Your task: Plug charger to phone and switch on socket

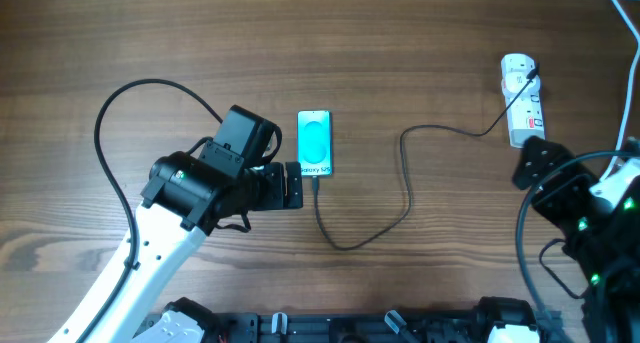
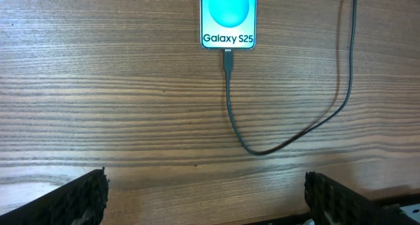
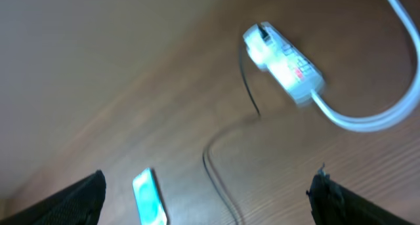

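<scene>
1. Wood-grain brown tabletop (image 1: 450,43) carries everything. The flat, cyan-screened rectangular phone (image 1: 314,141) lies near the centre, and the elongated white plastic power strip (image 1: 520,98) sits well apart, on your right arm's side.
2. The thin black charger cable (image 1: 405,173) runs in loose curves from strip to phone. In the left wrist view its small dark plug tip (image 2: 228,58) meets the phone's edge at the white text band and looks seated.
3. Expect the cable to be limp and light. If you must reseat it, take the stiff plug tip, not the cord. The phone's glass is slick and will probably slide if nudged.
4. Your left gripper (image 2: 207,195) is spread wide and empty, near the phone. Your right gripper (image 3: 210,202) is likewise released, holding nothing, near the strip.
5. The strip is hard, smooth and likely light enough to skid, and its thick white cord (image 3: 367,117) looks springy. Press the switch straight down. The blurred right wrist view does not show its position.
</scene>
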You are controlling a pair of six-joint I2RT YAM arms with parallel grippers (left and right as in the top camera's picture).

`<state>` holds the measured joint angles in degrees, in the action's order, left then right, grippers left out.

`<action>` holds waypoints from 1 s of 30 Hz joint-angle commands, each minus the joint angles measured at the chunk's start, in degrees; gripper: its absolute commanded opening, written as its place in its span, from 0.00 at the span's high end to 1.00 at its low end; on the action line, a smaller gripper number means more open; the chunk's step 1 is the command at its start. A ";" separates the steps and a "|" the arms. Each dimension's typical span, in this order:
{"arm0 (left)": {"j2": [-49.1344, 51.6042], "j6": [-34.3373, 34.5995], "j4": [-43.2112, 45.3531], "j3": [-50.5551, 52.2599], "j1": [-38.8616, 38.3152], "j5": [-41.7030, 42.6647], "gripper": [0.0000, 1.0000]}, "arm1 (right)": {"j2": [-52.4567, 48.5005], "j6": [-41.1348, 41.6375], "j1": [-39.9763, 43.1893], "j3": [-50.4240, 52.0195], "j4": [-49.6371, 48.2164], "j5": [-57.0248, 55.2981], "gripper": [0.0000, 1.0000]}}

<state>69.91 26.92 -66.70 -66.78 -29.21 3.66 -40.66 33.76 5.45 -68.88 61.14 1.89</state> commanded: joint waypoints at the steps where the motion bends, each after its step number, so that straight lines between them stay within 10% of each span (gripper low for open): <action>1: -0.04 0.57 0.02 0.46 -0.26 -0.98 0.00 | 4.28 -14.95 -7.72 5.73 -6.60 -2.10 0.00; 13: -0.04 0.57 0.02 0.46 -0.26 -1.01 0.00 | 32.22 -35.32 -8.44 47.54 -42.03 7.41 0.00; 30: -0.04 0.57 0.02 0.46 -0.26 -0.98 0.00 | 40.48 -31.63 -6.75 68.63 -61.96 2.12 0.00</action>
<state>69.91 26.92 -66.81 -66.74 -29.21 3.64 -1.10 0.12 -1.67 -2.02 -0.75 5.74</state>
